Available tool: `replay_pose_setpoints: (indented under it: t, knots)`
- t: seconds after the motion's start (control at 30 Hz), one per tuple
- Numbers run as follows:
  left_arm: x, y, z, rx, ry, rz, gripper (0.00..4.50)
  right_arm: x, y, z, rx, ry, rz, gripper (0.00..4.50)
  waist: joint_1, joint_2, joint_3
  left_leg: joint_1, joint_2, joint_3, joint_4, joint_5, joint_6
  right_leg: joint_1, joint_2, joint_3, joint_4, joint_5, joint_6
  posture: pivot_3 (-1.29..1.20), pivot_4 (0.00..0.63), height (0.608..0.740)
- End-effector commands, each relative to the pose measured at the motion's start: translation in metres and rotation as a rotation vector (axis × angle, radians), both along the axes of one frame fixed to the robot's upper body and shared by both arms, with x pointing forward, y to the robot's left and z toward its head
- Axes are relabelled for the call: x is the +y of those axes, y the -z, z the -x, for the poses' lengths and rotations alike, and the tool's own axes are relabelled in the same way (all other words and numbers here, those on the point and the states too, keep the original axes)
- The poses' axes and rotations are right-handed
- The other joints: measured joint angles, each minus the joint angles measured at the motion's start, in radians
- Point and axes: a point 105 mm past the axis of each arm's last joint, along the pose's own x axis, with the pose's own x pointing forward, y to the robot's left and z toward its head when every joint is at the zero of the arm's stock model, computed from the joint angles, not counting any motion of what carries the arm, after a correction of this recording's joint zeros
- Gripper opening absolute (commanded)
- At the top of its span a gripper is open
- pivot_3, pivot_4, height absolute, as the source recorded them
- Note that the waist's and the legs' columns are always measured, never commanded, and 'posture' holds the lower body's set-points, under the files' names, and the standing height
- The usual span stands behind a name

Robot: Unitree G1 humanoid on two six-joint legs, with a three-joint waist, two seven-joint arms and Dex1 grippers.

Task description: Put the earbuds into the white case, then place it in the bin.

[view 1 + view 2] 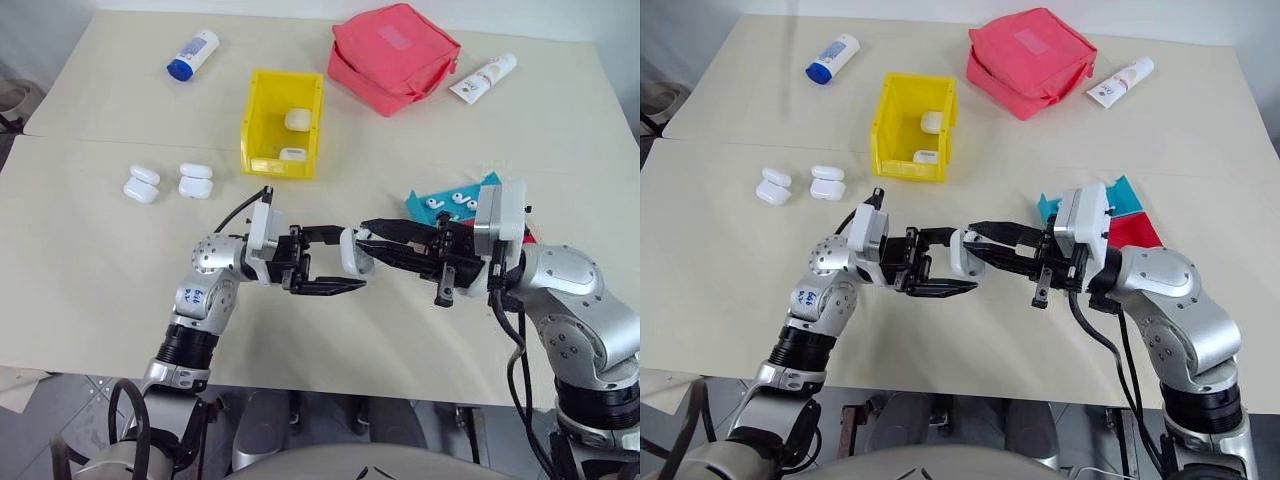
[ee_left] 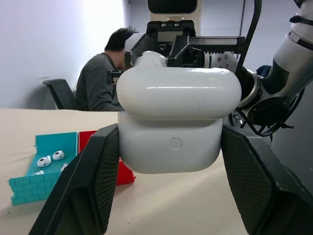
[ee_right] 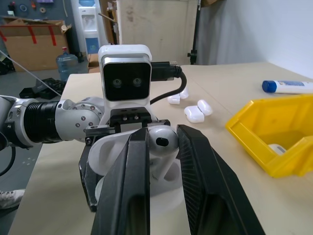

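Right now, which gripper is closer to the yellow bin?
Left. The left gripper, holding the white case, sits just below the yellow bin; the right gripper, pinching an earbud, is farther right.

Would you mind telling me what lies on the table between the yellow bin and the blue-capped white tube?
Nothing: in the left eye view, the table between the yellow bin and the blue-capped white tube is bare.

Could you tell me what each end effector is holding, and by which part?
Left end effector clamps the white case by its lower body's sides; right end effector pinches an earbud by its head.
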Motion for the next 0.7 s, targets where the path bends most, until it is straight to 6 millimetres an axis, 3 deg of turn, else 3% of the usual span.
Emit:
replay_pose_setpoints:
  t: [0.03, 0.37, 0.7]
  knots:
    - [-0.006, -0.011, 0.005, -0.049, 0.035, 0.025, 2.78, 0.006, 0.005, 0.001, -0.011, -0.035, 0.022, 0.47, 0.000, 0.000, 0.000, 0.000, 0.000, 0.000, 0.000, 0.000, 0.000, 0.000, 0.000, 0.000, 0.000, 0.000, 0.000, 0.00, 0.150, 0.740]
    - [-0.003, -0.020, 0.003, -0.089, 0.032, 0.059, 2.78, -0.004, 0.027, -0.001, 0.022, -0.017, 0.117, 0.47, 0.000, 0.000, 0.000, 0.000, 0.000, 0.000, 0.000, 0.000, 0.000, 0.000, 0.000, 0.000, 0.000, 0.000, 0.000, 0.00, 0.150, 0.740]
    - [0.002, -0.022, -0.001, -0.110, 0.020, 0.102, 2.78, -0.016, 0.035, -0.002, 0.072, -0.028, 0.180, 0.47, 0.001, 0.000, 0.000, 0.000, 0.000, 0.000, 0.000, 0.000, 0.000, 0.000, 0.000, 0.000, 0.000, 0.000, 0.000, 0.00, 0.150, 0.740]
